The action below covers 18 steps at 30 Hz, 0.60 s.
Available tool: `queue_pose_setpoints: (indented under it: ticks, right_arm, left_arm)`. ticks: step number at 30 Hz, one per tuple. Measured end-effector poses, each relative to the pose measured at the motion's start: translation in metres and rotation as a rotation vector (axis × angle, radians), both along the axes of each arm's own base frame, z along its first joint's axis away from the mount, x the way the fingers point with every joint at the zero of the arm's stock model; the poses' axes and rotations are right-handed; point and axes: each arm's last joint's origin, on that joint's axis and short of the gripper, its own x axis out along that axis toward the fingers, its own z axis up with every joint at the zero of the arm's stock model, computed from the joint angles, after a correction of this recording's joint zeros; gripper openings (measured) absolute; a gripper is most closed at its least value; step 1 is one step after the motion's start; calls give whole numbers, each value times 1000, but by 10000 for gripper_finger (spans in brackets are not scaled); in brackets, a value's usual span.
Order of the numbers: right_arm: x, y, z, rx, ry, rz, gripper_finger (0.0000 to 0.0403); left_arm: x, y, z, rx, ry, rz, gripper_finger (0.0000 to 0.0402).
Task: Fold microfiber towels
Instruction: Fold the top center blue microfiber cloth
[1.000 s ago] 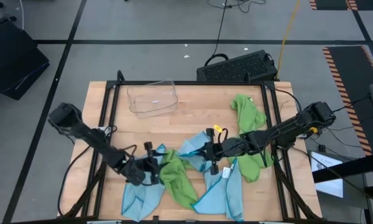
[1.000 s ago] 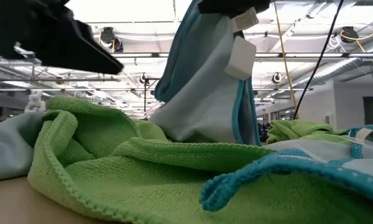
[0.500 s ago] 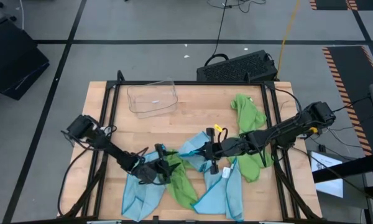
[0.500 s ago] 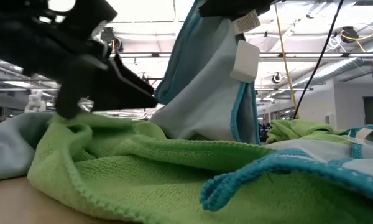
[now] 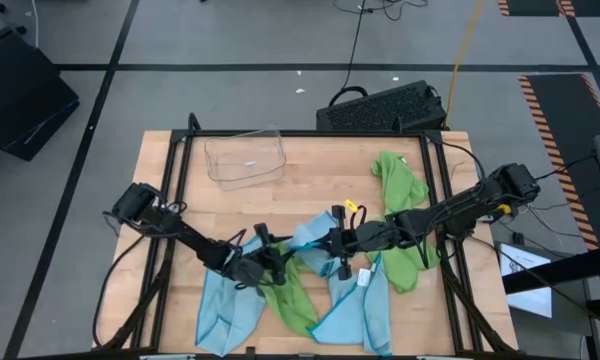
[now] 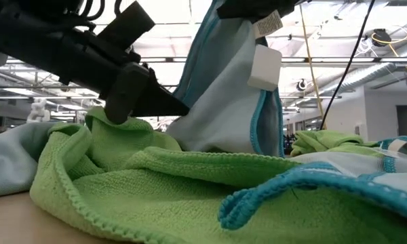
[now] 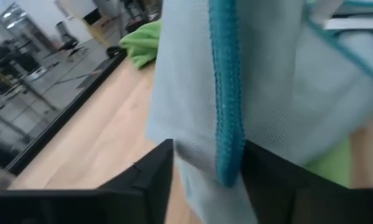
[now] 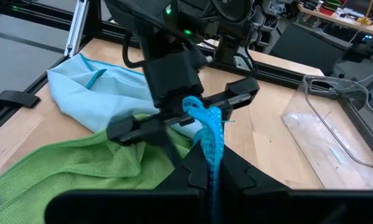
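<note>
- The right gripper sits over the middle of the table, its jaws pinched shut on the teal-hemmed edge of a light blue towel.
- From table height that light blue towel hangs lifted off the wood, a white tag dangling from it.
- The left gripper reaches in from the left. Its 2 fingers stand partly apart on either side of the hanging blue hem; I cannot tell whether they press on it.
- A lime green towel lies crumpled just under the left gripper, bunched up against it in the low view.
- Another light blue towel lies flat at the near left edge, a 3rd blue one near the front centre.
- A 2nd green towel lies under the right arm on the right side.
- A clear plastic tray stands at the far left of the table, well apart from the cloths.
</note>
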Motion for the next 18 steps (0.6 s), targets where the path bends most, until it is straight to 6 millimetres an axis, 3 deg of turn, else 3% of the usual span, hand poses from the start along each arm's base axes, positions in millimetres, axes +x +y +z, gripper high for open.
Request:
queue_pose_setpoints:
  ticks: [5,12,18]
  right_arm:
    - [0,0,0,4,0,-1,2]
    - [0,0,-1,3,10,-2,2]
    - [-1,-1,-2,-18,20,-4,2]
  left_arm:
    - [-3,-3,-1,13,-6,33,96]
    - [-13,-21,1,104,-1,17,15]
    - [-21,-29,27,144,-38,-5,8]
